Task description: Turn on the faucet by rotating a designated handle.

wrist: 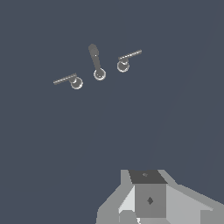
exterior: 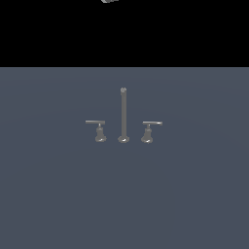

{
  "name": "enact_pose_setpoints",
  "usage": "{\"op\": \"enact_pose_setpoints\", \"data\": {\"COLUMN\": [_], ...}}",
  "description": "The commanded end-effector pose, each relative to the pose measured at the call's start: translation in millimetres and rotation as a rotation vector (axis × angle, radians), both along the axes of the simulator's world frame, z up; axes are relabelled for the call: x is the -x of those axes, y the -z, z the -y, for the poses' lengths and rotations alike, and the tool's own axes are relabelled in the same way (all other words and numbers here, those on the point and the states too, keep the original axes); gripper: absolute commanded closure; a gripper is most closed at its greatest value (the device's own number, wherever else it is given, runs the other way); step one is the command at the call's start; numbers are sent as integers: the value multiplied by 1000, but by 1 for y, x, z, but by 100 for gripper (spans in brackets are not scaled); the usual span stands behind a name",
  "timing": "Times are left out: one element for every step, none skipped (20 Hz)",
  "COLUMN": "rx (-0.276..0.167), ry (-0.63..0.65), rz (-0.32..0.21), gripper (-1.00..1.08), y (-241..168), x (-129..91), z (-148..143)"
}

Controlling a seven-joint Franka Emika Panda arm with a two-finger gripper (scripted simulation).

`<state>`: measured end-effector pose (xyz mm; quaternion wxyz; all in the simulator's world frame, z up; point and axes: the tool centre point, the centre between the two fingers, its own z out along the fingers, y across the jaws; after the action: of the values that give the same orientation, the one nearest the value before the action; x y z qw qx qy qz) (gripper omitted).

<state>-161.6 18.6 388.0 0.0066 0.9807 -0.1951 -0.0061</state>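
Note:
The faucet (exterior: 123,116) stands mid-floor in the exterior view: a tall thin grey spout pipe on a round base between two short lever handles. The designated handle (exterior: 148,131) is on the exterior view's right, its thin bar pointing right. The other handle (exterior: 99,131) mirrors it. The wrist view looks down on the spout (wrist: 95,61) and both handles (wrist: 123,64) (wrist: 75,81); I cannot tell which is which there. My gripper (wrist: 148,192) is high above and well away from the faucet, touching nothing. Only a grey sliver of it (exterior: 110,1) shows in the exterior view. Its fingers are not distinguishable.
Flat blue-grey floor (exterior: 124,194) lies all around the faucet. A black background fills the upper part of the exterior view.

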Motion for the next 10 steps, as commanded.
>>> {"op": "enact_pose_setpoints", "data": {"rx": [-1,-2,-2,-2,-3,-3,-3,-3,-4,-4], "ry": [65,90,115,140,166,191,216,241,266,291], "rz": [1,2,2,3,3,3,4,4,5,5], "gripper": [108,108,108,108,108,108,108,108,108,108], "y": [17,23,29,36,42,49,55,62,68,74], "x": [-15,-21,-27,-33,-39,-45,-51,-56,-62,-68], "z": [-1,-1,-1,-1,0,0,1,2,3,4]}}
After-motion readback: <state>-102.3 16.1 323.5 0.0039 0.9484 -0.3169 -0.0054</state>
